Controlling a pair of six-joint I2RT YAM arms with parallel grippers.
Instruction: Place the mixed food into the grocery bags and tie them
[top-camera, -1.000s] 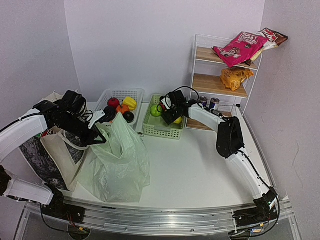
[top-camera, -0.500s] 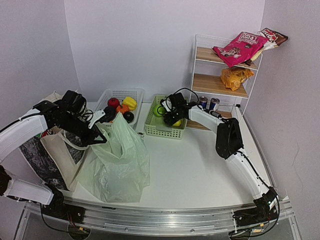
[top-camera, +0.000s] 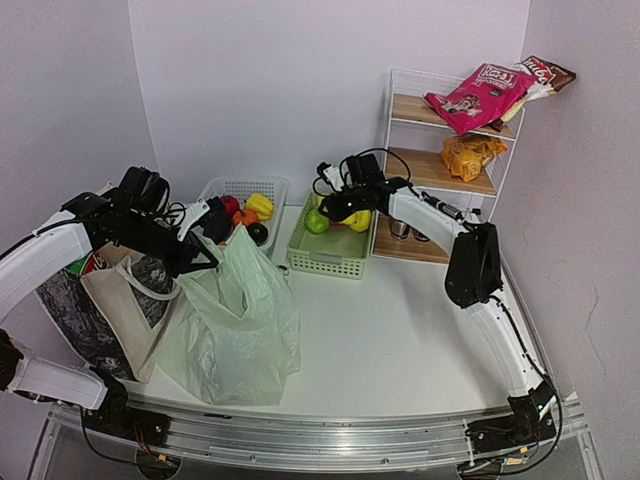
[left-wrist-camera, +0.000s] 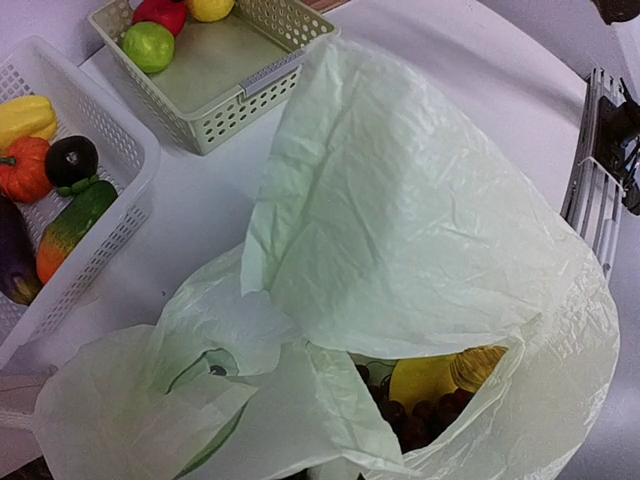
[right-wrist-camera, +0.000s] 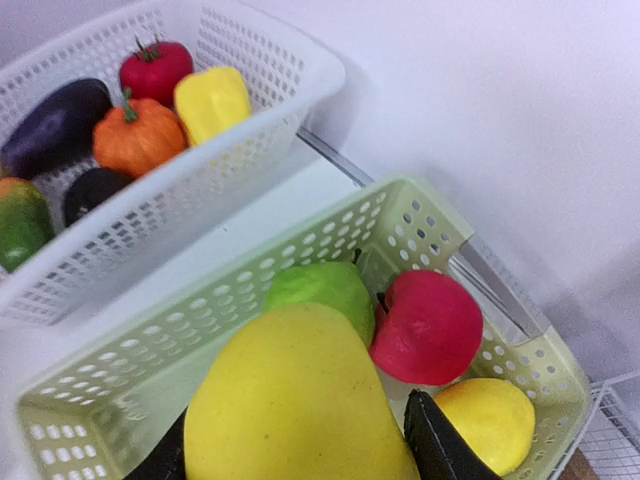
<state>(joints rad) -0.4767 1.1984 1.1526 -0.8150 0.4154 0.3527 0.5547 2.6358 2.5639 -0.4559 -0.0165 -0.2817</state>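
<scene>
From above, the right gripper (top-camera: 347, 207) is now rising clear of the green basket (top-camera: 325, 262), having dipped into it a second ago, so one more fruit is heading bagward. The left gripper (top-camera: 205, 258) is pinching the plastic bag (top-camera: 240, 320) (mouth held up). Left wrist: grapes (left-wrist-camera: 410, 420) are lying inside. Right wrist: fingers (right-wrist-camera: 440, 445) are clamping half-closed around the yellow fruit (right-wrist-camera: 295, 390).

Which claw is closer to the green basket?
Right. The right claw hangs over the green basket gripping a yellow fruit; left claw holds the plastic bag beyond the white basket.
</scene>
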